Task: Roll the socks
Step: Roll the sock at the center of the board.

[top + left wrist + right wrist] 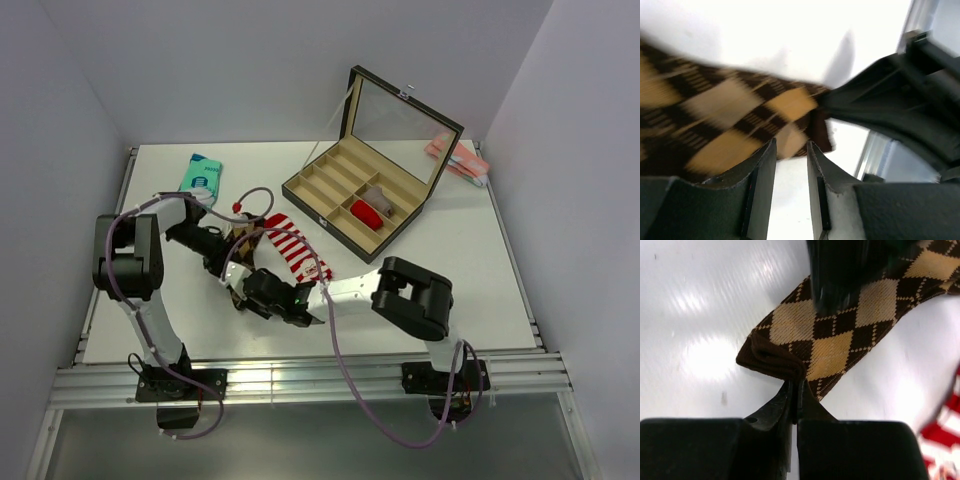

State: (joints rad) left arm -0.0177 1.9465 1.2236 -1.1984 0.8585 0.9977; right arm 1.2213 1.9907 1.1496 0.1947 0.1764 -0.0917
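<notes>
Argyle sock (840,340) being pinched at dark cuff by right tool (794,390), fingers clamped on fabric, likely to start roll there. Left tool (790,150) being held apart over sock, gripping nothing. Striped sock (295,250) lying at 3 o'clock on surface (450,270).

White rectangular table top (490,260) enclosed on three sides by plain pale lilac-grey walls (230,60); silver aluminium rails (520,380) along its near edge, grey floor (300,445) below. Soft glare on the rails.
</notes>
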